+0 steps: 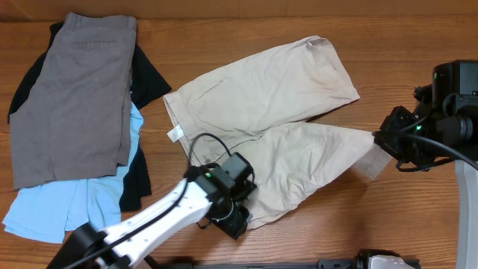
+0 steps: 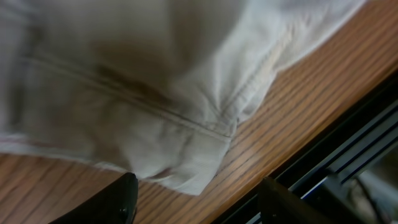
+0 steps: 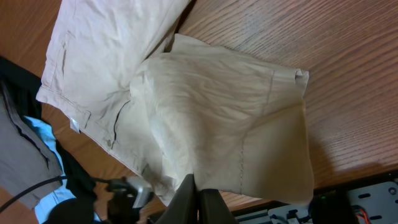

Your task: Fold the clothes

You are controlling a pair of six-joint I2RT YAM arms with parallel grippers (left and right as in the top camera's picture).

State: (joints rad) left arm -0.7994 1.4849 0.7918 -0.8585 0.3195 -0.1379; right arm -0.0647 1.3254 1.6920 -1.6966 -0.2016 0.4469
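- Near edge, centre: left gripper [image 1: 233, 218] low over desk [image 1: 418, 45], jaws wide apart, nothing held. Seamed near corner of khaki shorts [image 1: 261, 104] lies just ahead of its fingers [image 2: 118, 199].
- Right edge, mid-depth: right gripper [image 1: 379, 142] pinched tight on hem of shorts' near leg.
- Desk centre: khaki shorts partly spread, near leg lifted, waistband toward left, legs toward right, white label [image 1: 175, 134] showing.
- Left side to far-left corner: grey shorts [image 1: 75, 97] on top of pile. Blue shorts [image 1: 67, 202] and black garment [image 1: 146, 78] partly underneath.
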